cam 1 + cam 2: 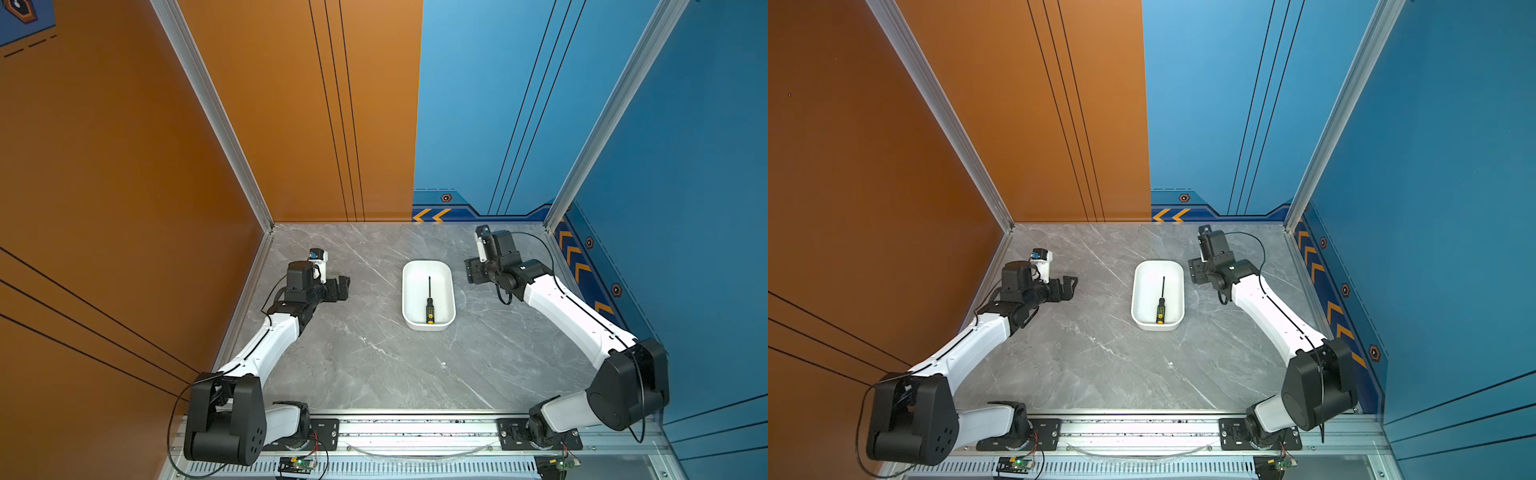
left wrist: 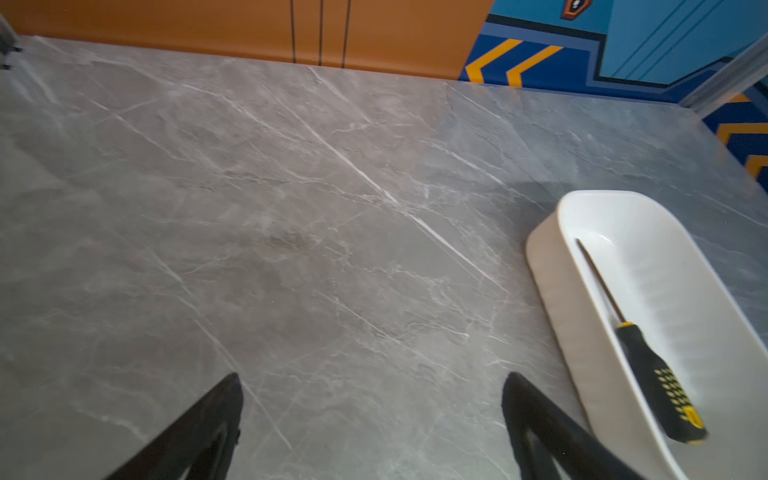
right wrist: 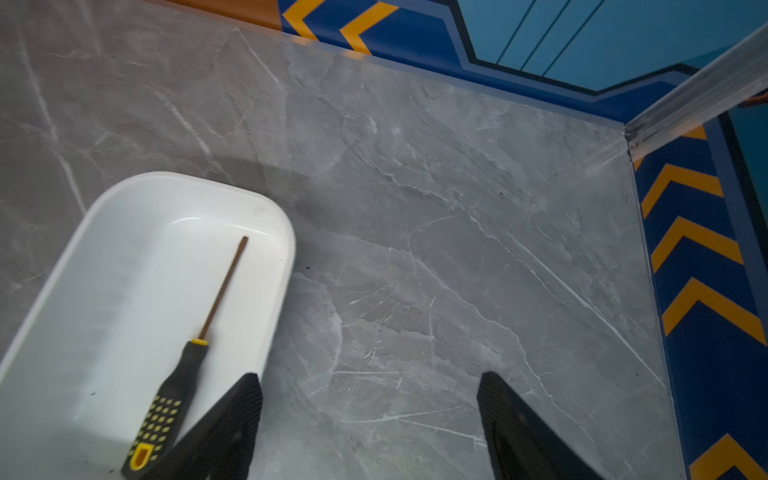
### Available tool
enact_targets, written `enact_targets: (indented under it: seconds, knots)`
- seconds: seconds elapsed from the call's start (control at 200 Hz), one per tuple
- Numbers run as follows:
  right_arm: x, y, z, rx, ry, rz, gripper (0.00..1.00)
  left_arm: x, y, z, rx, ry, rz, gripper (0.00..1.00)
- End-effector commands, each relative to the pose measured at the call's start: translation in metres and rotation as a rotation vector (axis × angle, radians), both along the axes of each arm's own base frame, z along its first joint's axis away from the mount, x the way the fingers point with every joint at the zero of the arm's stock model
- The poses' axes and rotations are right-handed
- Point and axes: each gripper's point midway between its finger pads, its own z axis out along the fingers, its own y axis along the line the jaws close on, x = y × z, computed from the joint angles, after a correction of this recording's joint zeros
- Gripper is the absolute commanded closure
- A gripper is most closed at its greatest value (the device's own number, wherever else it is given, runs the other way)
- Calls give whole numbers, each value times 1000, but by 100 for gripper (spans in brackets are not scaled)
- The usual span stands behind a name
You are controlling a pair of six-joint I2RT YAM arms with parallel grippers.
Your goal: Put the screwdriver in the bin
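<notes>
We see the bin [image 3: 166, 178] as white plastic, smooth and glossy, with soft reflections on its inner wall. Inside the bin, the screwdriver [image 3: 189, 361] has a thin shaft of dark metal, a little brownish and without shine. Its black handle looks like matt plastic or rubber, we cannot tell which, with yellow dots and a yellow cap. Under the bin, the table [image 1: 353, 353] has a grey marble pattern with white veins, smooth with a low shine. Just beside the bin, the right gripper [image 3: 368, 386] has matt black fingers [image 3: 241, 407] with a fine ribbed surface. In a top view, the arm [image 1: 569, 316] right of the bin has smooth white plastic shells and matt black joints. Behind the bin, the corner posts [image 1: 590, 158] look like brushed aluminium.
</notes>
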Motion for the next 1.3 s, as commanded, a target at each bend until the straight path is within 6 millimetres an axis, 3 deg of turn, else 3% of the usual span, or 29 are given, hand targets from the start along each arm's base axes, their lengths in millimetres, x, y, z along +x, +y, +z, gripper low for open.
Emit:
enact_targets:
  seconds: [0.0, 0.14, 0.23, 0.315, 0.556, 0.766, 1.006, 1.297]
  knots:
    - [25, -36, 9, 113, -224, -49, 20, 10, 36, 2, 101, -87, 111, 2]
    - [16, -76, -16, 177, -364, -106, 19, 10, 51, -15, 95, -120, 140, 2]
    - [9, -83, -34, 191, -374, -108, 19, 10, 53, -24, 93, -129, 142, 2]
    - [7, -85, -45, 183, -346, -104, 19, 11, 52, -31, 87, -155, 142, 2]
    - [-3, -88, -47, 170, -376, -104, 19, 13, 54, -47, 122, -218, 135, 2]
    - [-20, -102, -75, 192, -471, -175, 19, 16, 51, -57, 135, -229, 125, 2]
    - [-11, -95, -95, 169, -420, -154, 19, 13, 48, -63, 172, -255, 132, 2]
    - [-11, -98, -96, 156, -424, -172, 6, 14, 51, -64, 195, -249, 165, 2]
